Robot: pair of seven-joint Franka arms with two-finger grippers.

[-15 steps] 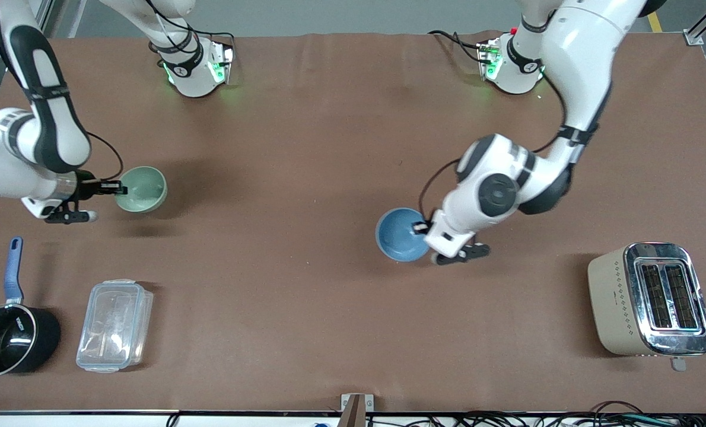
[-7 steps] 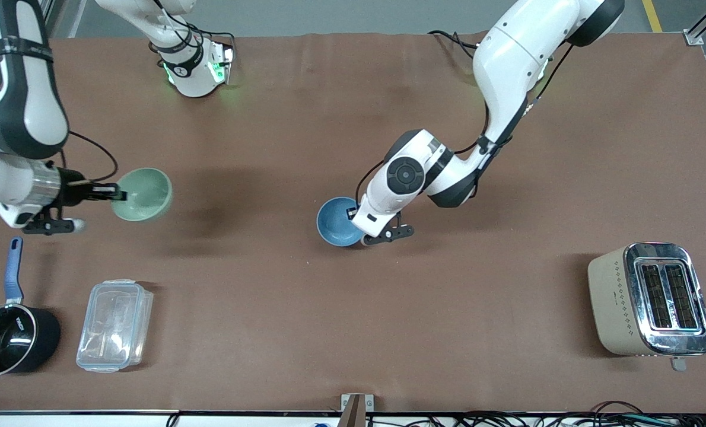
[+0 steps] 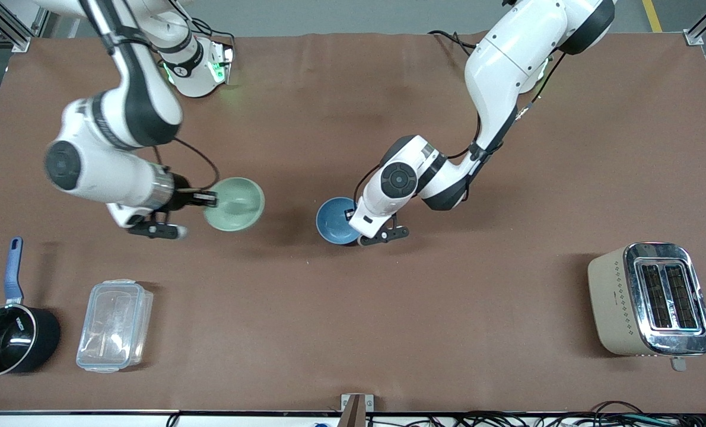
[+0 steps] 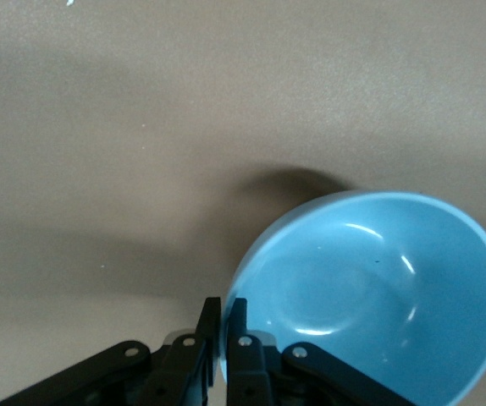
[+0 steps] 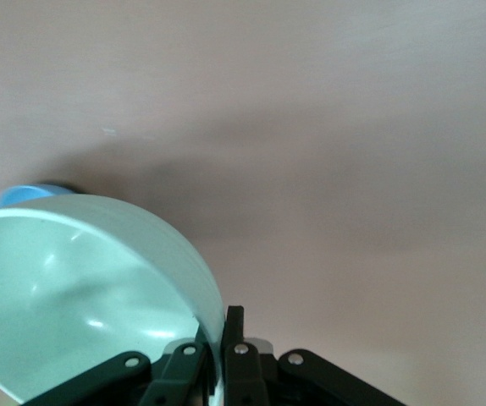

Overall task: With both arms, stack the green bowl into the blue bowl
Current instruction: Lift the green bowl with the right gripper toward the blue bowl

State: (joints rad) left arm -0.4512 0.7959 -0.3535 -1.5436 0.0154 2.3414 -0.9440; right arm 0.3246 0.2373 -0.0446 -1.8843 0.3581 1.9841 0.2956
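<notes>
A brown mat covers my table, with grey floor past its edge at the bases. The green bowl is pale mint, smooth and plain; my right gripper is clamped on its rim, carrying it tilted above the mat. The blue bowl, sky-blue inside, sits mid-table, its rim between the fingers of my left gripper, which are close on it. Both my arms bend low from their bases, wrists angled toward the bowls.

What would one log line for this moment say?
right gripper: shut on green bowl, over table | left gripper: pinching blue bowl rim | bowls: apart, unstacked
</notes>
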